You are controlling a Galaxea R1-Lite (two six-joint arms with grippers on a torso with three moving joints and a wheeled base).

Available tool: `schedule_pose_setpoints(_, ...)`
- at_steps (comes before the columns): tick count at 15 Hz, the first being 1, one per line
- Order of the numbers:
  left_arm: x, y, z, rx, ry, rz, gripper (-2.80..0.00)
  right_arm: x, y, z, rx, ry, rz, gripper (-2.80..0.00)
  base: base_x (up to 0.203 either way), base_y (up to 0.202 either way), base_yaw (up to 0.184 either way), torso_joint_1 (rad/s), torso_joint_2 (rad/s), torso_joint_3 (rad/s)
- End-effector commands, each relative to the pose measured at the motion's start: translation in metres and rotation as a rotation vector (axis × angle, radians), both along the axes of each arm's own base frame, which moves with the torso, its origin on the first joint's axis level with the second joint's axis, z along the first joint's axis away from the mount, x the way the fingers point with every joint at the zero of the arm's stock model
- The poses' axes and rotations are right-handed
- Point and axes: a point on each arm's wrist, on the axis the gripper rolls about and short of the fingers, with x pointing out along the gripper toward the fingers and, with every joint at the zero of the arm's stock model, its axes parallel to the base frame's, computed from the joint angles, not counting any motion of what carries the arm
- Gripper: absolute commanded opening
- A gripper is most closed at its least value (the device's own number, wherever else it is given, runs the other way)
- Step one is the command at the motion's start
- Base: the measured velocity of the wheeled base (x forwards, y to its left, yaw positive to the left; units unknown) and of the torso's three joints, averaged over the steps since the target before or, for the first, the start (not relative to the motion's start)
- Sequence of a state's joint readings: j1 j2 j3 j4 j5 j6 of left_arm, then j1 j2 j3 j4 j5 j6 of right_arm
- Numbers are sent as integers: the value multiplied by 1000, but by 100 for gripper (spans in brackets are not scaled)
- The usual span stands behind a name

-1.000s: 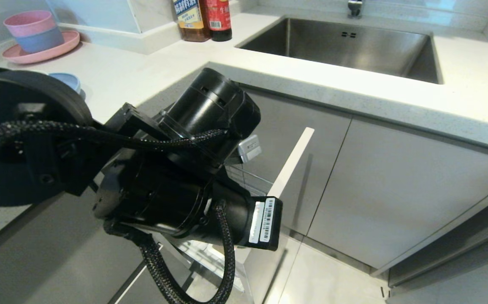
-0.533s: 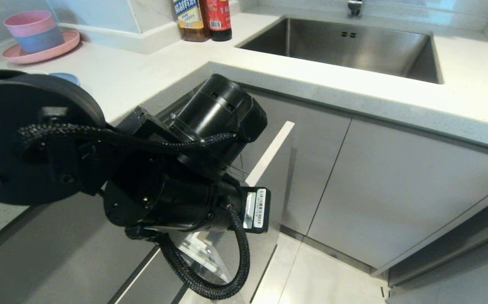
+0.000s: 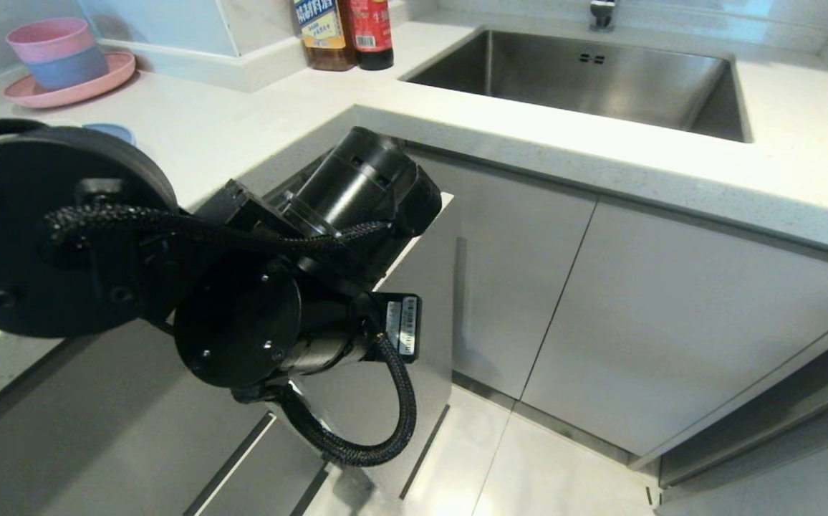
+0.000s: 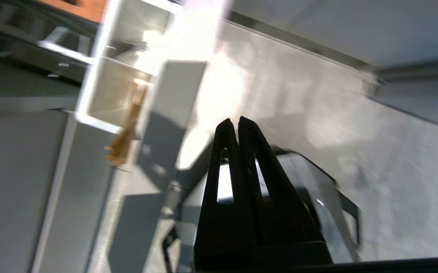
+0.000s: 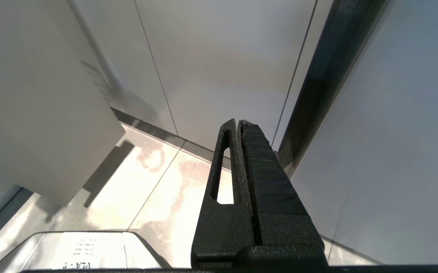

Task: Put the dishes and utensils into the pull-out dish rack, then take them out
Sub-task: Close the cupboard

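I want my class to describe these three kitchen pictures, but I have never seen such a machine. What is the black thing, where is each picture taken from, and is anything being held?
The black bulk is the robot's left arm, seen from a camera on its head. It hangs before the narrow door front of the pull-out dish rack.

On the counter stand a pink plate carrying stacked pink and blue bowls, a pale blue plate half hidden by the arm, two bottles and a sink.

The other pictures come from cameras on the wrists. The left gripper is shut and empty; past it, chopsticks stick out of a white holder. The right gripper, also shut and empty, hangs by the cabinet doors.
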State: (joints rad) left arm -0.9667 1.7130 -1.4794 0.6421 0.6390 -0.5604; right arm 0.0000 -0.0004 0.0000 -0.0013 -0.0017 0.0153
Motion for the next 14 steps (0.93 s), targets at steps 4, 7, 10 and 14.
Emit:
schedule_pose_setpoints(4,14,13,1,46,-54,115,-280,0,0,0,0,2,0,-280,0,0,0,0,0,0)
schedule_pose_setpoints(7,22,22,2,75,-71,159,-280,0,0,0,0,2,0,-280,0,0,0,0,0,0)
schedule_pose_setpoints(10,32,32,2,110,-84,209,-280,0,0,0,0,2,0,-280,0,0,0,0,0,0)
schedule_pose_setpoints(14,46,46,3,138,-90,274,-280,0,0,0,0,2,0,-280,0,0,0,0,0,0)
